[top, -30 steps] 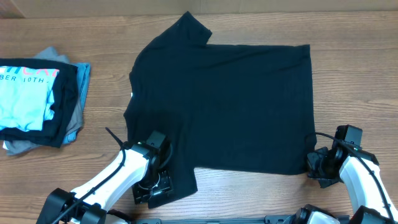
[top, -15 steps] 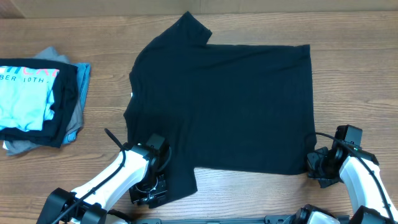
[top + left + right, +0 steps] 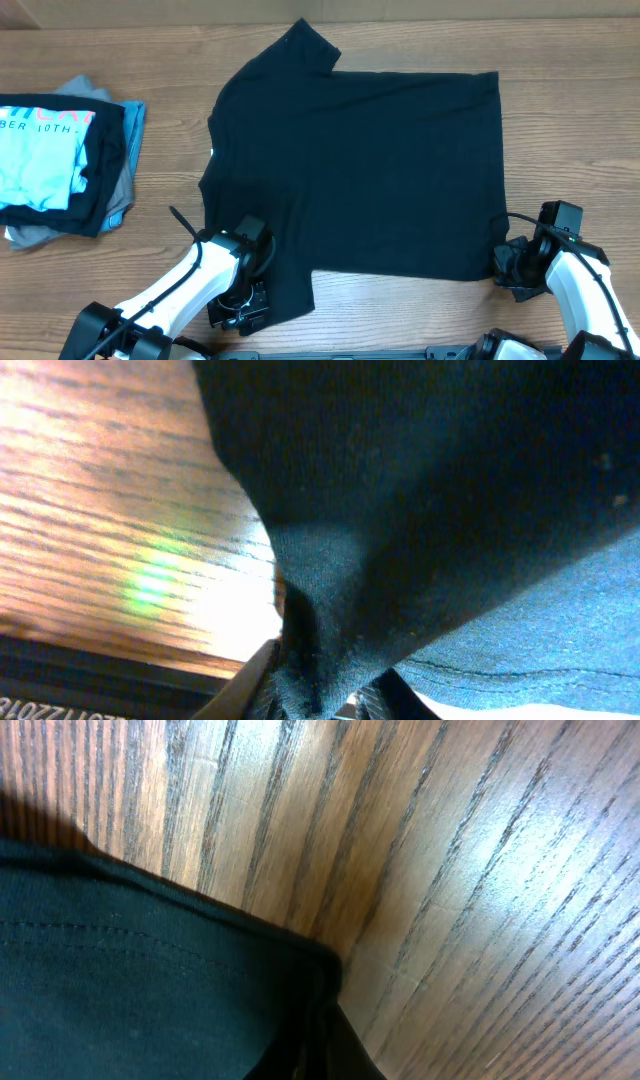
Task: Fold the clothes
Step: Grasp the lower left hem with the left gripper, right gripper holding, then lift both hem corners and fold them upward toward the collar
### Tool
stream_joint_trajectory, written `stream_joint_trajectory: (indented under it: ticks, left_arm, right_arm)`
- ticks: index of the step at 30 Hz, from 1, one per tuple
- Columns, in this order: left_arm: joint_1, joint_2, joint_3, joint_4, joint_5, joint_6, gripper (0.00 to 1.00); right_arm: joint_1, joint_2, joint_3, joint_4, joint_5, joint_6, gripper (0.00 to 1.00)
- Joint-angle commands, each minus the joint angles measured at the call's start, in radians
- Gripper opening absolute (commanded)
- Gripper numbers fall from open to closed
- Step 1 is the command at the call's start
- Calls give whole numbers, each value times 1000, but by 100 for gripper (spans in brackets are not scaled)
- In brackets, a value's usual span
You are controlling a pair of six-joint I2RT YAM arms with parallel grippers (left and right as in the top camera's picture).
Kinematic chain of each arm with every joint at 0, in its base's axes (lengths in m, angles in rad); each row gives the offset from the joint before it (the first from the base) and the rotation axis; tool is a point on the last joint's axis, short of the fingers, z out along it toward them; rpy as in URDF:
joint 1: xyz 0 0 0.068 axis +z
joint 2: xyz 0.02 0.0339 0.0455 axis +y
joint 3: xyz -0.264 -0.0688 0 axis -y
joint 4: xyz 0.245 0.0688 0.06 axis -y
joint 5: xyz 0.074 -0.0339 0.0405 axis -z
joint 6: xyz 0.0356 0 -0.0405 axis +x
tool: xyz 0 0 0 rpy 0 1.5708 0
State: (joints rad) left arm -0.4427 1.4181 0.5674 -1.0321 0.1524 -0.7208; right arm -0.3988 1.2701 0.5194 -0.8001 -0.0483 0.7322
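A black T-shirt [image 3: 370, 170] lies flat on the desk [image 3: 570, 120]; the left tool [image 3: 243, 306] pinches its sleeve, the right tool [image 3: 504, 265] grips its hem corner.

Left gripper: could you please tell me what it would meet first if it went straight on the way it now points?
The black T-shirt: its fabric is bunched between the fingers of the left gripper. Beyond it probably lies the table, though depth is unclear.

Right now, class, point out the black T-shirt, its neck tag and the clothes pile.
black T-shirt [image 3: 370, 170]: overhead view, chest middle.
neck tag [image 3: 213, 152]: overhead view, its centre.
clothes pile [image 3: 40, 165]: overhead view, light blue top.
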Motion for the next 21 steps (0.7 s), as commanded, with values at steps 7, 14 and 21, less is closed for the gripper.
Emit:
stream_joint_trajectory:
  ticks: [7, 14, 21]
  left_arm:
    - [5, -5, -8, -8, -44, 11, 54]
    - [5, -5, -8, -8, -44, 11, 29]
    - [5, -5, -8, -8, -43, 23, 4]
  right_arm:
    - [-1, 0, -3, 6, -6, 0, 4]
    - [-1, 0, -3, 6, -6, 0, 4]
    - [-1, 0, -3, 6, -6, 0, 4]
